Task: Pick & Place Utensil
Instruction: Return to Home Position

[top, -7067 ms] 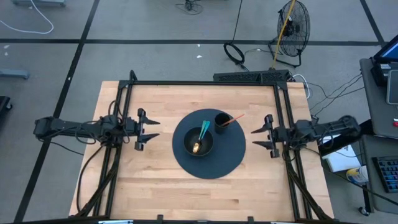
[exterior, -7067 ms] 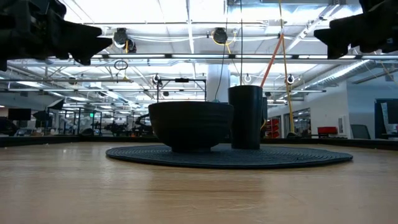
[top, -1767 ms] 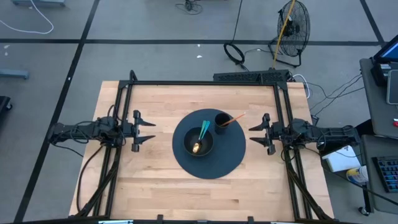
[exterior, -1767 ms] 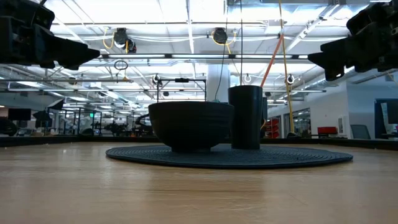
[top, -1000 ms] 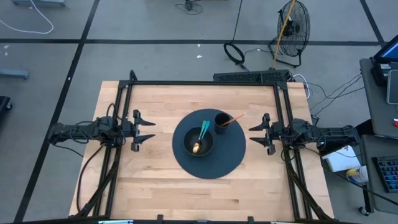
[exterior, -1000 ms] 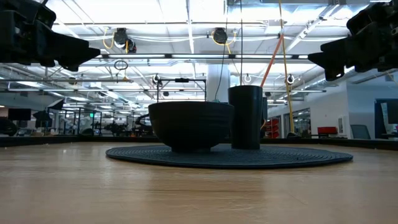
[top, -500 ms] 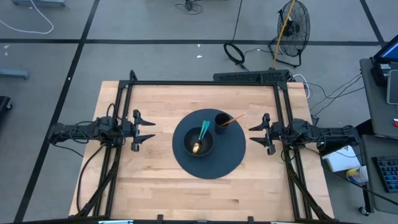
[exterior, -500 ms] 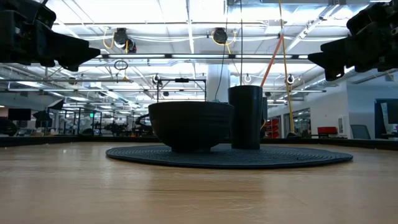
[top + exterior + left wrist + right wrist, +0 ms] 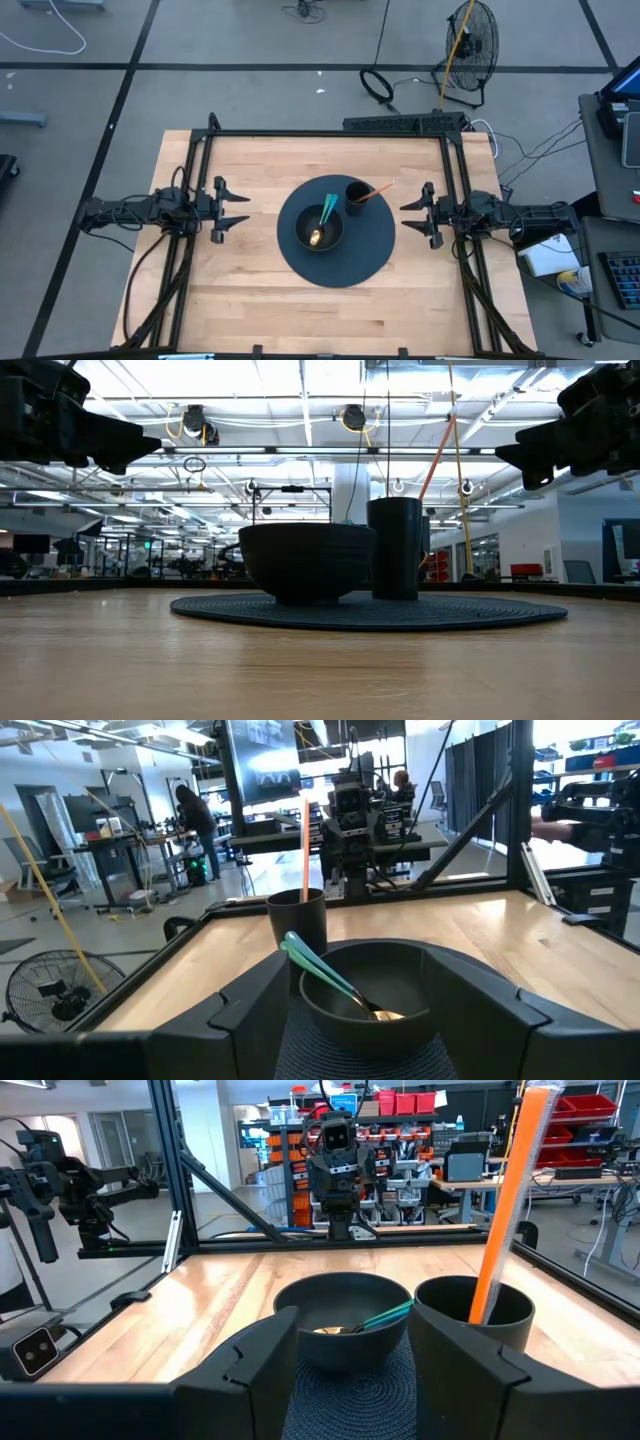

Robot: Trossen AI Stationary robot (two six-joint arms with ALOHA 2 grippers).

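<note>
You'll find the black bowl [image 9: 320,232] left of centre on the round dark placemat [image 9: 372,252], a teal-handled gold spoon [image 9: 324,214] leaning inside. Just beside it, the black cup [image 9: 357,194] stands upright, with the orange straw [image 9: 377,190] slanting out.

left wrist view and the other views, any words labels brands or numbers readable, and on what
No text reads in any view.
black bowl, black cup, placemat: no print shows.
dark screen beyond the table, left wrist view: light marks, too blurred to read.
red bins on shelves, right wrist view: any labels too small to read.
</note>
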